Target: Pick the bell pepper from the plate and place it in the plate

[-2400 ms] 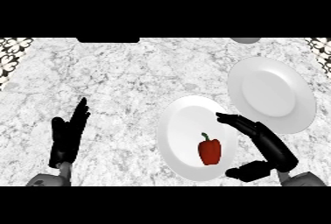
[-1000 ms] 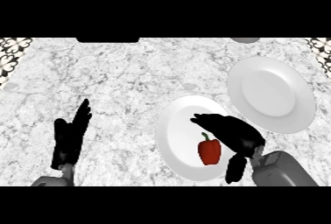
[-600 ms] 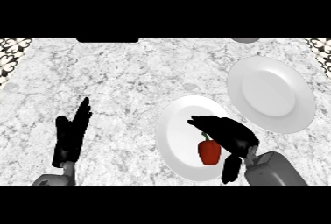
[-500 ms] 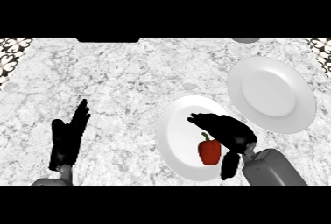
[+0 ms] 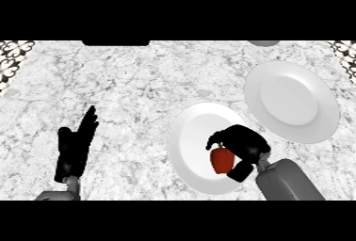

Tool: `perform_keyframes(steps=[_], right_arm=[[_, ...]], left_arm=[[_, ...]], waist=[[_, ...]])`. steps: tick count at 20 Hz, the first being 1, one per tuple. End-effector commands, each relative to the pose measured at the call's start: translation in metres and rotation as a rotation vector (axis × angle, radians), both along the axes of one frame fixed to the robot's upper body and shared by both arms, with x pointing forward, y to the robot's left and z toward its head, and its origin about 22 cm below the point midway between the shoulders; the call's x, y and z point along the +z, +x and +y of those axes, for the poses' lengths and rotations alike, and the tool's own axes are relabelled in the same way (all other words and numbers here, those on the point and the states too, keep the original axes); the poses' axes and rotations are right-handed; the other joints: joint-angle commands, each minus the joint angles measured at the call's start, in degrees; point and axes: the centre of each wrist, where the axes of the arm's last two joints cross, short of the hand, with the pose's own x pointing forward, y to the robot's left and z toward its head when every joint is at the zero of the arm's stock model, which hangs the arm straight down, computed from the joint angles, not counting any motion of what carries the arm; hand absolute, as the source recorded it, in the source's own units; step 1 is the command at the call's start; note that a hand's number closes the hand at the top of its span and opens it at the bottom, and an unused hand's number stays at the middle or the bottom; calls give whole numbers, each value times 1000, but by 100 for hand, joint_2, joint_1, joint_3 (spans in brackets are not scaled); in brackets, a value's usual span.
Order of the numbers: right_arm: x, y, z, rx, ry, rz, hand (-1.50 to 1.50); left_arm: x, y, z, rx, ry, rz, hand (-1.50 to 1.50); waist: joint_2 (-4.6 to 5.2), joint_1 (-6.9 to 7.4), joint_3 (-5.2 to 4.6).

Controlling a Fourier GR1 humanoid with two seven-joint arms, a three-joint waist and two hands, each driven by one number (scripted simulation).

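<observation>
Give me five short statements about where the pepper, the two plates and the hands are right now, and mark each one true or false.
1. The red bell pepper lies on the nearer plate. True.
2. The right hand has its fingers curled round the pepper. True.
3. The farther plate holds a second pepper. False: nothing lies on it.
4. The left hand is pressing on the nearer plate. False: it rests open at the view's left, fingers up, well apart from both plates.
5. The pepper is green. False: its body is red, and only the stem end looks dark.
</observation>
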Motion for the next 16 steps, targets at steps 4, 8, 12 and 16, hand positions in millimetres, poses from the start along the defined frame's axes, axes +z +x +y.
perform_keyframes(steps=[4,8,12,16], right_arm=[[1,5,3,41,16,-100,150],[-11,-10,-8,-12,17,-177,150],[1,24,-11,-183,61,-320,150],[21,48,-6,-529,55,-388,150]], left_arm=[[2,-12,-6,6,-8,-7,0],[4,5,16,10,-12,-10,0],[5,0,-1,0,6,8,0],[2,11,-4,-4,-11,-12,0]], waist=[[-1,9,2],[1,-18,1],[12,41,6],[45,37,3]])
